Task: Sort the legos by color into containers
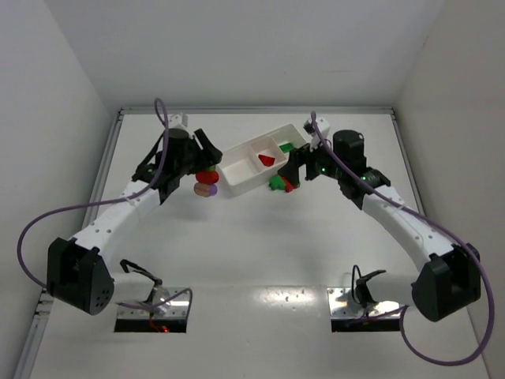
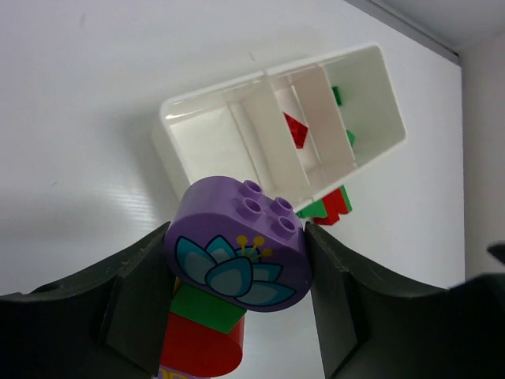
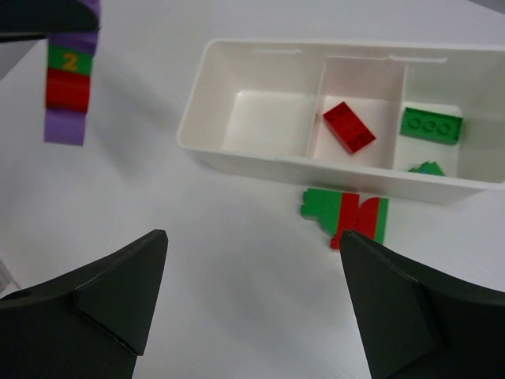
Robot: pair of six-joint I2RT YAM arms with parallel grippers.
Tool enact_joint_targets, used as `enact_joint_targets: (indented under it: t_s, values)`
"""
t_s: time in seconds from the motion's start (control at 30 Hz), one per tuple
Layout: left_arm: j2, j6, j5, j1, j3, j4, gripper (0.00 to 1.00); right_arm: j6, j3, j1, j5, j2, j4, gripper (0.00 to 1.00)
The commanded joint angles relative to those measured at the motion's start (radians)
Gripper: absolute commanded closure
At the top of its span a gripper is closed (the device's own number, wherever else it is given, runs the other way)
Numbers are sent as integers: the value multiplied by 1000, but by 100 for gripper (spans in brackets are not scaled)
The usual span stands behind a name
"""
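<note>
Outside, 1 grn/red lego stack (image 3: 345, 217) lies just beside tray (image 3: 192, 118).

Left tool (image 2: 237, 264) clamped; right tool (image 3: 252, 264) spread wide.

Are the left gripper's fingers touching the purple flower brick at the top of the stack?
Touching. The left wrist view shows both fingers pressed flat against opposite sides of the purple flower brick, with no gap.
</note>
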Motion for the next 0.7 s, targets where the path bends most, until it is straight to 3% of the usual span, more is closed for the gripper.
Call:
enact_joint_targets:
  t_s: [0.0, 0.33, 0.5, 0.67]
  values:
    - [21, -165, -75, 36, 56, -119, 100, 67, -63, 49, 11, -65, 193, 9]
    - [30, -447, 16, 160, 27, -180, 100, 179, 31, 198, 33, 78, 256, 9]
    - [20, -489, 17, 220, 18, -180, 100, 241, 97, 295, 46, 190, 296, 9]
    - [10, -604, 135, 297, -45, -160, 100, 272, 195, 378, 23, 296, 327, 9]
